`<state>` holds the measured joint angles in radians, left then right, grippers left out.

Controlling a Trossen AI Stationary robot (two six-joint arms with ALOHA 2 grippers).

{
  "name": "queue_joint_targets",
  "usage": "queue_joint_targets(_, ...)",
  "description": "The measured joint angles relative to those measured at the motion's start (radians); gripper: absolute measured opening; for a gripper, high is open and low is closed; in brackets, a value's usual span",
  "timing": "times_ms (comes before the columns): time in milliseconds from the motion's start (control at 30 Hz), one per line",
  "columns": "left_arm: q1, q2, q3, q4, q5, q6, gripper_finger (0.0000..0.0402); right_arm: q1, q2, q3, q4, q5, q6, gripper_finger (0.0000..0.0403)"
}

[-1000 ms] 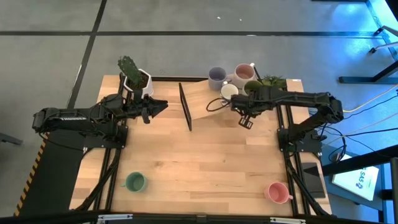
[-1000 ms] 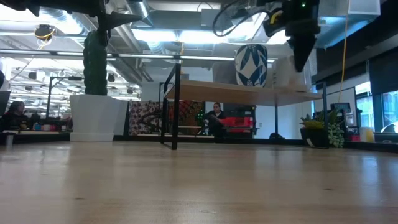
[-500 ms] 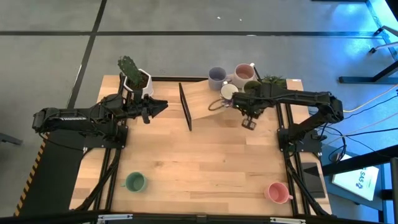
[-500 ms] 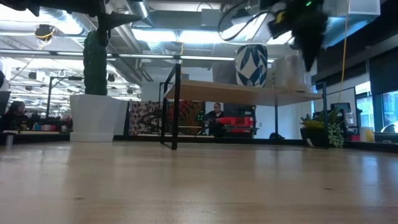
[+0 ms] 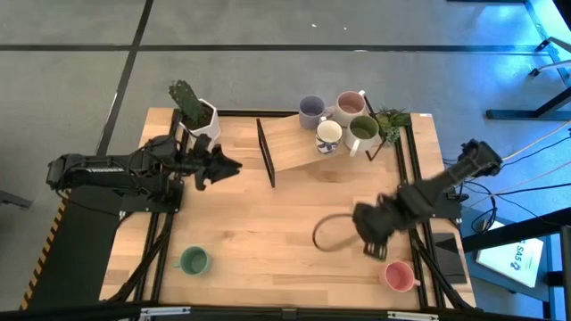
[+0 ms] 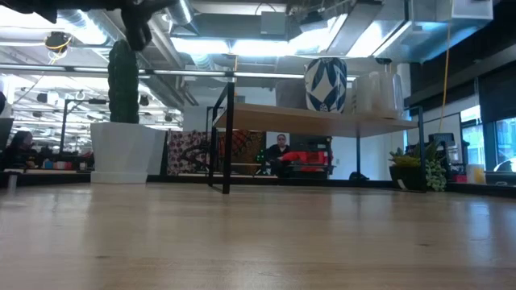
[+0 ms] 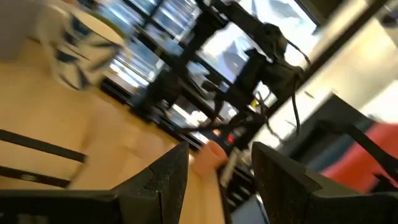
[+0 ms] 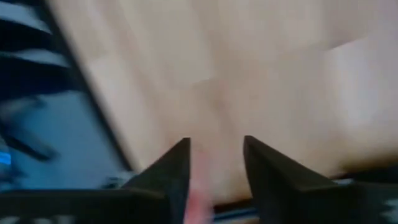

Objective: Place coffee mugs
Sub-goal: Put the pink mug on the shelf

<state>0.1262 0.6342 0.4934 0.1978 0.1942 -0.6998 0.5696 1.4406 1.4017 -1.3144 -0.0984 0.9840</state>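
On the counter (image 5: 285, 223), four mugs sit shelved, two remain; right end effector (image 5: 370, 236) and left end effector (image 5: 221, 166) gape empty.

A grey concrete floor (image 5: 268, 27) crossed by dark seams surrounds the light wooden table (image 5: 285, 232). Seen level across the tabletop, an open hall stretches behind, with bright ceiling strip lights (image 6: 266, 47), exposed silver ducts (image 6: 48, 60), tall windows (image 6: 500, 137) at one side and a seated person (image 6: 280, 153) beside red furniture (image 6: 310, 157).
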Motion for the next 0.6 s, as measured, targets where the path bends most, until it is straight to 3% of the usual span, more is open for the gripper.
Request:
queue_joint_targets(133,-0.02,0.0,0.0,0.0,0.025,0.002,0.017,0.172,0.015,0.001,0.116,0.029,0.309,0.0178)
queue_joint_targets(267,-0.022,0.0,0.0,-0.001,0.007,0.003,0.017,0.3,0.079,0.0,0.107,0.032,0.49,0.0183)
queue_joint_targets(400,-0.022,0.0,0.0,-0.002,0.0,0.003,0.017,0.369,0.148,-0.001,0.094,0.031,0.546,0.0183)
queue_joint_targets(600,-0.022,0.0,0.0,-0.002,0.0,0.003,0.017,0.366,0.212,-0.001,0.11,-0.013,0.533,0.0183)
